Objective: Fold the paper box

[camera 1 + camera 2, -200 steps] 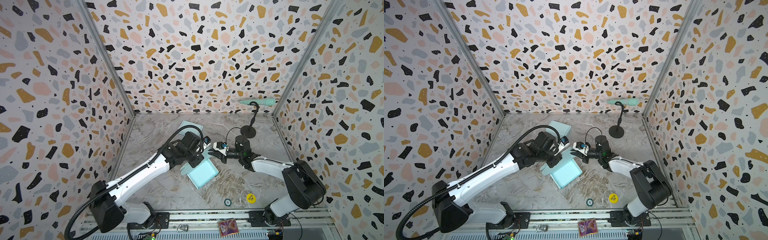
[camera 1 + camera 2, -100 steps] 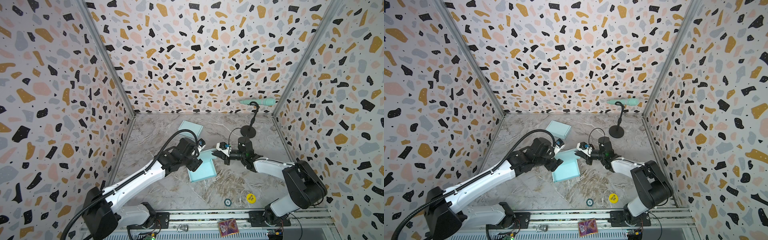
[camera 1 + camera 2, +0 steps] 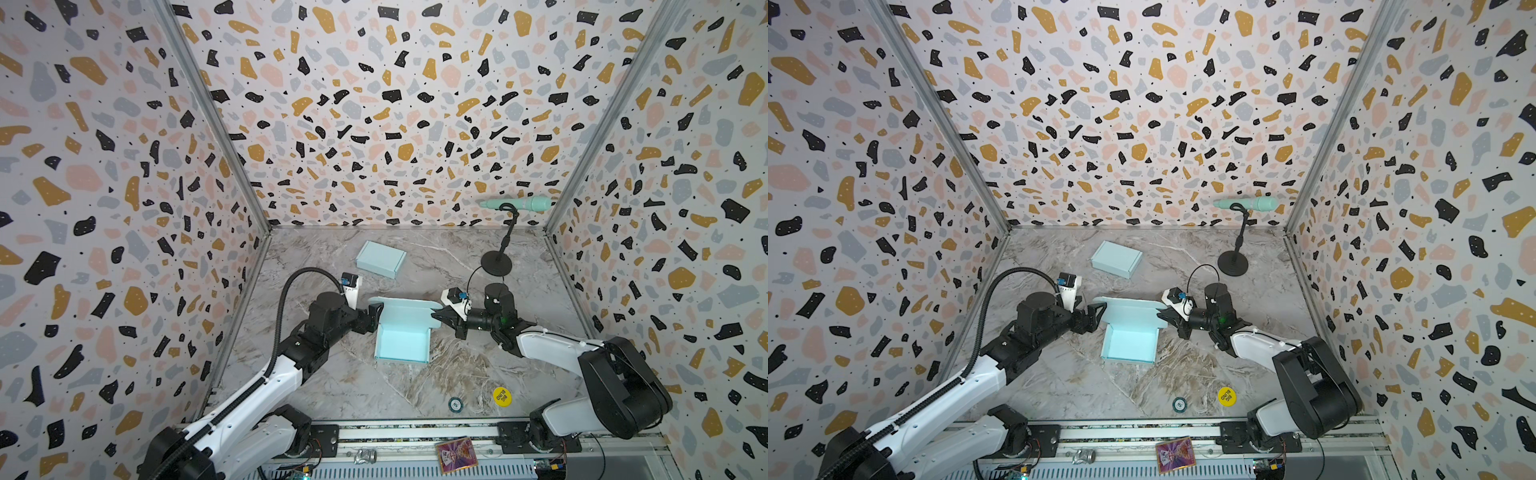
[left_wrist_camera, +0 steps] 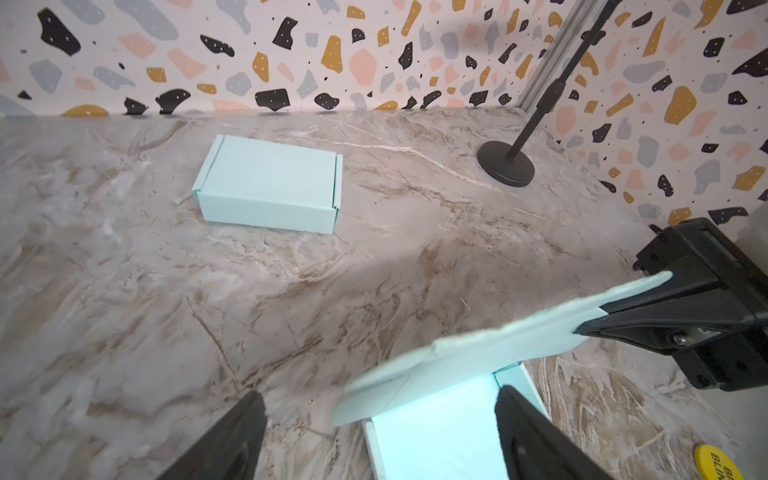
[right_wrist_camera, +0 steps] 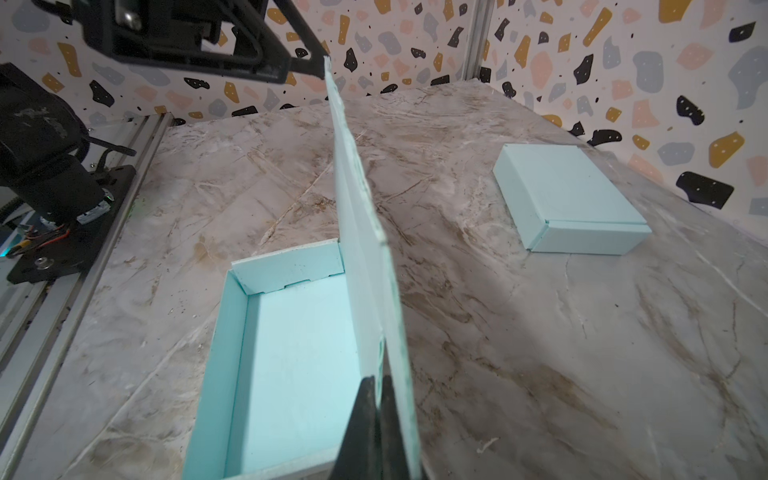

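A pale-blue paper box [image 3: 401,345] sits open at mid-worktop [image 3: 365,395], its lid [image 3: 399,309] raised along the far side. The right hand [image 3: 435,318] is closed on the lid's right edge, pinching the card. The left hand [image 3: 375,316] sits at the lid's left end, jaws spread wide and gripping nothing. A second, closed box [image 3: 380,259] lies nearer the back wall.
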`<state>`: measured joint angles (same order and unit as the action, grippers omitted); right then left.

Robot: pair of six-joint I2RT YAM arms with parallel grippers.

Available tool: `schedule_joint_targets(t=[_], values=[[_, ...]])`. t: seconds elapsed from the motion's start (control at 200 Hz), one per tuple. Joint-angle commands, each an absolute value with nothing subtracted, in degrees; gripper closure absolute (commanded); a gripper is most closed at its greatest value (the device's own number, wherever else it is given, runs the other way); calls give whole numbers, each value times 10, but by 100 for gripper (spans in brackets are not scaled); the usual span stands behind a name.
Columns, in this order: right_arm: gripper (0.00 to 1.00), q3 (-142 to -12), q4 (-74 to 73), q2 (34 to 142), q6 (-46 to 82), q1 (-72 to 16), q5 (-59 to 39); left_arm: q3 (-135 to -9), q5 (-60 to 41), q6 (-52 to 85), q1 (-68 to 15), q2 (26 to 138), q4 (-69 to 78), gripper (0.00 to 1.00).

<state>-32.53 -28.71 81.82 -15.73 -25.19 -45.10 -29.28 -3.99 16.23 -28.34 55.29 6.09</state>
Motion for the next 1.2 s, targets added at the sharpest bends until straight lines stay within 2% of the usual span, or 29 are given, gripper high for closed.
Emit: schedule_joint_targets(t=[0.0,0.13,0.325,0.521,0.616,1.061,1.196], values=[[98,-356,-241,827,-159,-245,-447,-247,-51,198,-280,555,197,13],[98,-369,-239,842,-154,-230,-457,-227,-56,180,-277,574,261,13],[98,-381,-233,846,-156,-216,-464,-258,-98,148,-266,647,281,13],[98,-393,-216,853,-155,-209,-459,-290,-156,124,-264,716,270,18],[98,-395,-214,854,-153,-206,-453,-276,-159,133,-264,713,280,24],[99,-396,-207,851,-152,-205,-415,-269,-131,143,-286,703,247,64],[99,-395,-209,849,-149,-205,-404,-273,-115,141,-293,704,229,72]])
